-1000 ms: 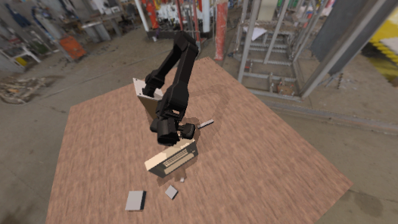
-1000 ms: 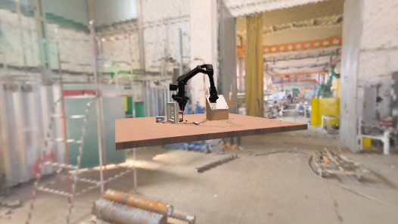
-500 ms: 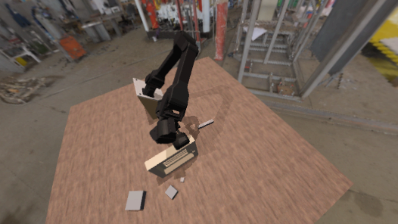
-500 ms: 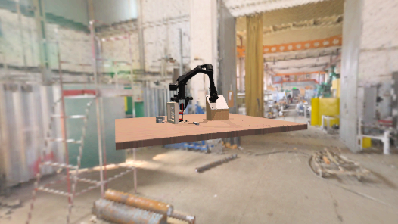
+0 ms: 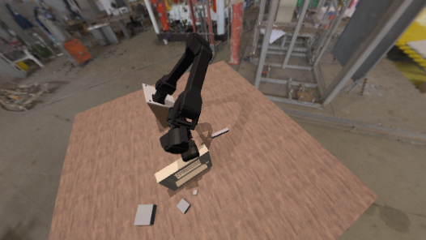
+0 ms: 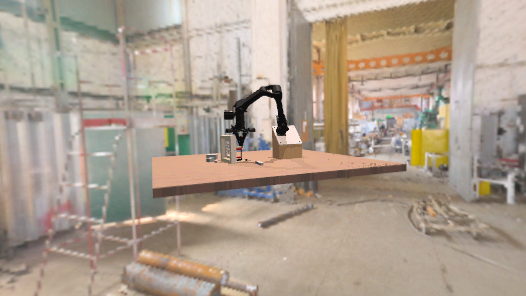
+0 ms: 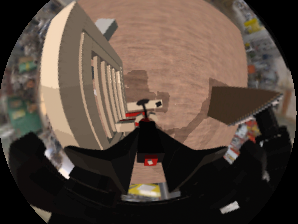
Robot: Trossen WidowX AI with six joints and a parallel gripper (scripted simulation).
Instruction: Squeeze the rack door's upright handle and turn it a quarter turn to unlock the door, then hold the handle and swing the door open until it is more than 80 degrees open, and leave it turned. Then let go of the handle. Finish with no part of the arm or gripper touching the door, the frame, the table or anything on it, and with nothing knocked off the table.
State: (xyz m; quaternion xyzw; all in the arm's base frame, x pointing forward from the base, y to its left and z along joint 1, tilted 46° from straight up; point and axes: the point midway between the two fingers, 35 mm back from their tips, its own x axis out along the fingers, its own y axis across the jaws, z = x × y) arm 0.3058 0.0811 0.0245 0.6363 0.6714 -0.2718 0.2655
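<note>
The beige rack [image 5: 184, 172] [image 6: 231, 150] [image 7: 70, 70] stands upright on the table. Its slatted panel [image 7: 107, 95] shows at the left of the wrist view; no door is seen standing out, and the exact door angle is not clear. The red handle [image 6: 239, 149] is upright close beside the rack, below my gripper. My gripper [image 6: 240, 145] [image 7: 147, 131] points down beside the rack's face, its fingers drawn in around the handle and appearing shut on it. The fingers hide much of the handle, so its turn is hard to judge. In the top view the fingertips are hidden behind the rack.
A sloped-top box [image 5: 159, 114] [image 6: 287, 151] [image 7: 227, 104] stands under the arm's base. A thin grey bar [image 5: 220, 133] lies to one side of the rack. A large grey block [image 5: 144, 215], a smaller one [image 5: 183, 206] and a tiny one [image 5: 195, 192] lie on the rack's other side.
</note>
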